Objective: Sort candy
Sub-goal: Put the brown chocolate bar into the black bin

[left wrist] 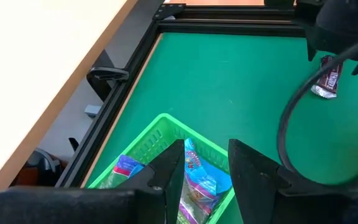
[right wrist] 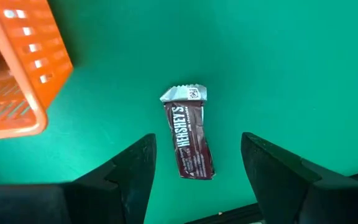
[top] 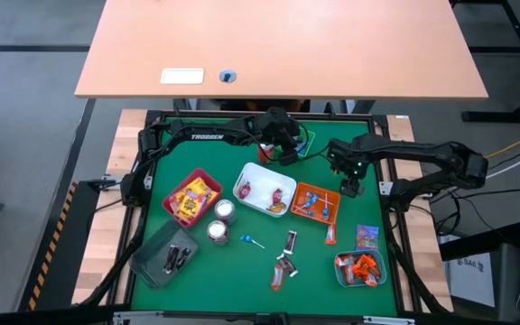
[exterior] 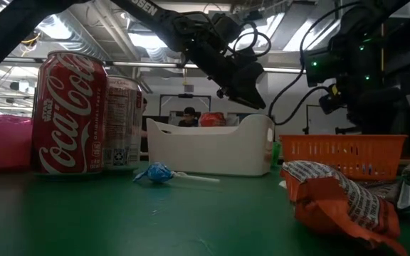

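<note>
- The right gripper (right wrist: pixel 194 171) is hanging over a dark Hershey's bar (right wrist: pixel 189 140) lying flat on the green mat (right wrist: pixel 291 56). Its two fingers are spread wide, one on each side of the bar, and they are not touching it.
- The bar is lying just beside the orange basket (right wrist: pixel 11 74), which is already holding some lollipops.
- The left gripper (left wrist: pixel 207 171) is hanging over the green basket (left wrist: pixel 151 134) at the far edge of the mat. Its fingers are parted with nothing between them. Purple-blue packets (left wrist: pixel 197 180) are sitting in that basket.
- More candy is waiting loose near the front of the mat: a blue lollipop (top: pixel 249 240), more dark bars (top: pixel 290 241) and an orange packet (top: pixel 330 236).
- Other candy is sitting in its own places: yellow packets in the red tray (top: pixel 208 176), small red pieces in the white tray (top: pixel 246 171), orange ones in the blue tray (top: pixel 339 262).
- Two Coca-Cola cans (top: pixel 220 221) are standing between the red tray and the lollipop.
- What could go wrong: the bar is thin and flat, so the fingers may slide over the shiny wrapper and come up with nothing.
- The bar is lying a bit crooked, so one finger may push it away.
- The orange basket is close, so an arm swinging wide might bump it.
</note>
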Controlling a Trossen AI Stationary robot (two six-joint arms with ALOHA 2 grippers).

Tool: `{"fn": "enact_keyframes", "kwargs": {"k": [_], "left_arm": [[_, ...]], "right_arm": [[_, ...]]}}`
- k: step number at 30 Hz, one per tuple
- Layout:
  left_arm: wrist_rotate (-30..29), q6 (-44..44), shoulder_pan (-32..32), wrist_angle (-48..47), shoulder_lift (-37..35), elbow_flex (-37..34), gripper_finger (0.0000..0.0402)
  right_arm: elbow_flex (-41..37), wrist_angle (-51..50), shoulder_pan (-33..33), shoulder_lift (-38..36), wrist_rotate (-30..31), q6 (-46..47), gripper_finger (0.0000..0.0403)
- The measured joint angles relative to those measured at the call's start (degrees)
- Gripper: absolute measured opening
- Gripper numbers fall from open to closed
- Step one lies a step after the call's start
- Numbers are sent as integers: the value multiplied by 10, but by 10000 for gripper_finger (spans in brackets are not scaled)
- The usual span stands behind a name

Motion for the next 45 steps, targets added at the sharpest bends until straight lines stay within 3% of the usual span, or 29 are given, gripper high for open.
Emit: {"fn": "enact_keyframes", "kwargs": {"k": [32,45], "left_arm": [[0,0,-17,0,0,0,114],[0,0,-26,-1,-8,1,114]], "right_arm": [[2,41,0,153,20,-18,231],[2,38,0,154,20,-18,110]]}}
